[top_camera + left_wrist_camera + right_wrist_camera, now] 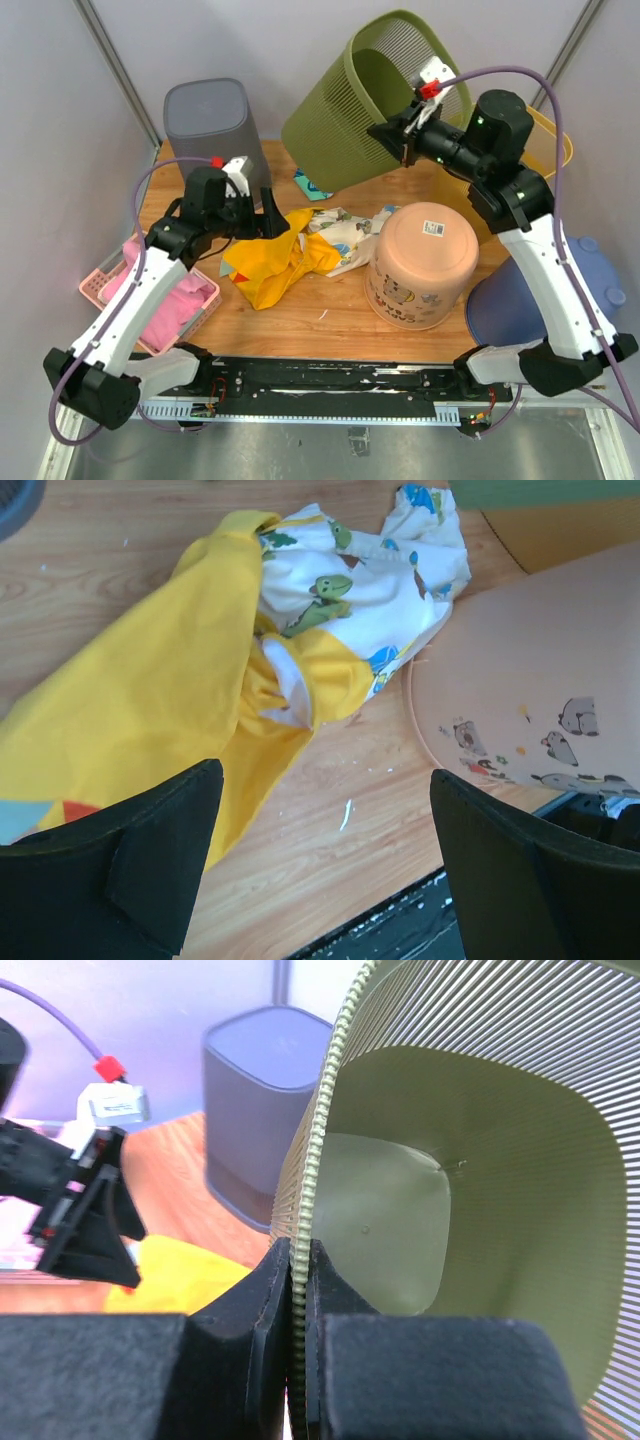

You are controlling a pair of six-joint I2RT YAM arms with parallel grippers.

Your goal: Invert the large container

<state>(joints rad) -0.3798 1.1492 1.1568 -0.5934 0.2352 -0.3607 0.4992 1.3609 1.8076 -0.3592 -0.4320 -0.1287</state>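
The right claw [297, 1260] is pinched tight on the rim of the large olive-green ribbed plastic basket [480, 1160], with one finger inside the wall and one outside. The basket hangs in the air, tilted, its opening toward the claw and its base slanting down and away. The left claw [325, 815] gapes wide and holds nothing. Just below it lies a crumpled yellow cloth [150, 680], and to its right stands an upturned peach plastic bucket [540, 680]. Beneath is a wooden tabletop [330, 310], and pale grey walls [280, 40] stand behind.
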